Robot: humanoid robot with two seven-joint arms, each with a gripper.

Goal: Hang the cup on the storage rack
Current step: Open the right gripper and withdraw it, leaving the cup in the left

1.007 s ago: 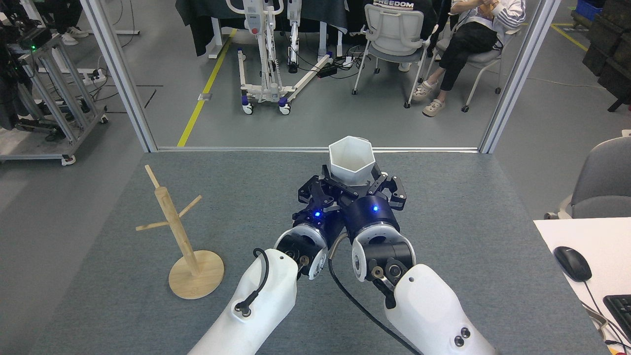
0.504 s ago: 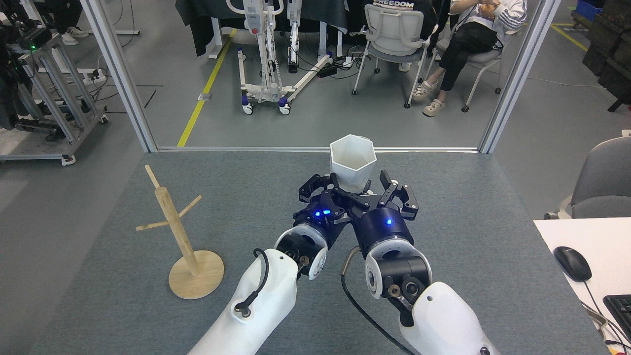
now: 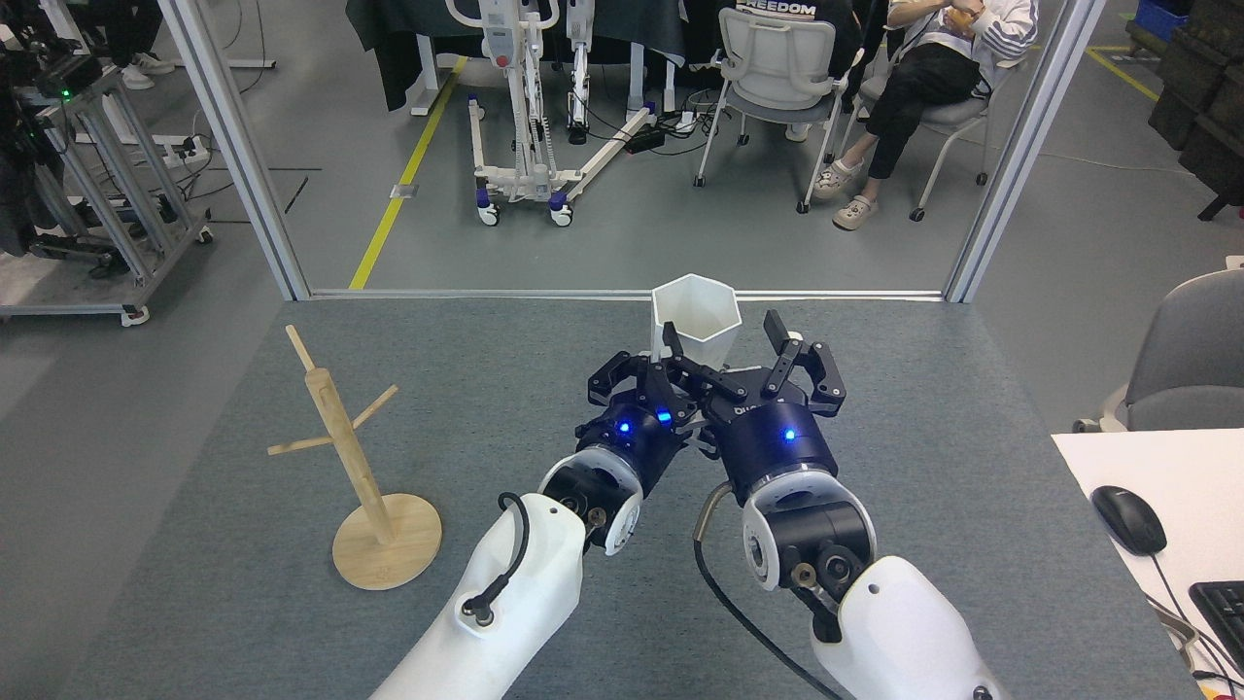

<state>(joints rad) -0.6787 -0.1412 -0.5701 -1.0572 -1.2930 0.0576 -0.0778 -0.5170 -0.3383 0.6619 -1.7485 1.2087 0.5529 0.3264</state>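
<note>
The white faceted cup point(image 3: 696, 313) is held upright above the middle of the grey table, rim up. My left gripper point(image 3: 665, 358) is shut on the cup's near left side, one dark finger lying against its wall. Just right of the cup, my right gripper point(image 3: 737, 352) stands open, with one finger still across the cup's near wall. The cup's side tab is hidden behind the fingers. The storage rack point(image 3: 342, 434), a bamboo post with thin angled pegs on a round disc base, stands at the table's left, well away from both grippers.
The table's far edge point(image 3: 622, 295) lies just behind the cup, flanked by two metal posts. Beyond it are chairs, a seated person and a wheeled stand. At the right, a white desk point(image 3: 1157, 467) holds a mouse and a keyboard.
My right gripper has drawn back to the right. The cup stays in my left gripper and has hardly moved.
</note>
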